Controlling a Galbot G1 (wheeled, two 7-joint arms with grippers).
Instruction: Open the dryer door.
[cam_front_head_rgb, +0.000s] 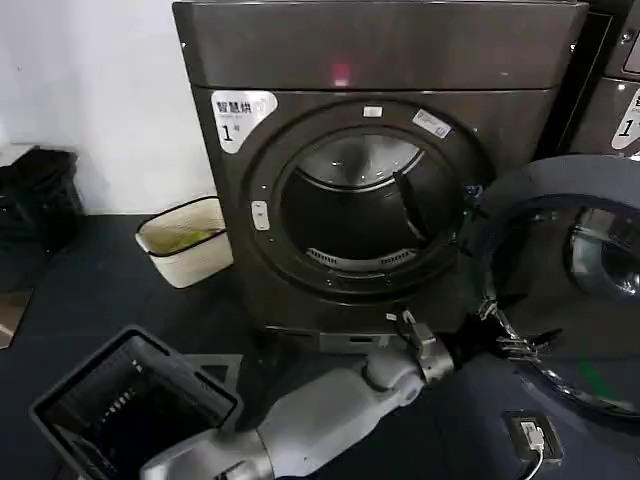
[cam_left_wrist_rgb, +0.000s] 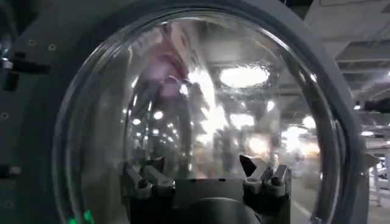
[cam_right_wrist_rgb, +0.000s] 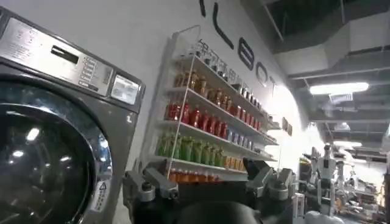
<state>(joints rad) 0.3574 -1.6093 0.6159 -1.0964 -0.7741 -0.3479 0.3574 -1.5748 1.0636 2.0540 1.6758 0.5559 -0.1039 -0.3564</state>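
Standing swung open, dryer door (cam_front_head_rgb: 560, 280); left gripper (cam_front_head_rgb: 512, 340) spread, released; dark floor (cam_front_head_rgb: 110, 290).

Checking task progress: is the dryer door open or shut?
Open. The dryer door is swung out to the robot's right, baring the drum opening; the left hand is at its inner face.

Head view dim, dark floor and machine, white wall upper left brighter; small pink glow on the dryer (cam_front_head_rgb: 380, 180) top panel. Left wrist view: heavy glare, ceiling-light reflections smeared across the dryer door (cam_left_wrist_rgb: 201, 109) glass, soft and warped. Right wrist view: bright ceiling strip light (cam_right_wrist_rgb: 341, 88) upper right, shelves (cam_right_wrist_rgb: 213, 128) reasonably sharp.
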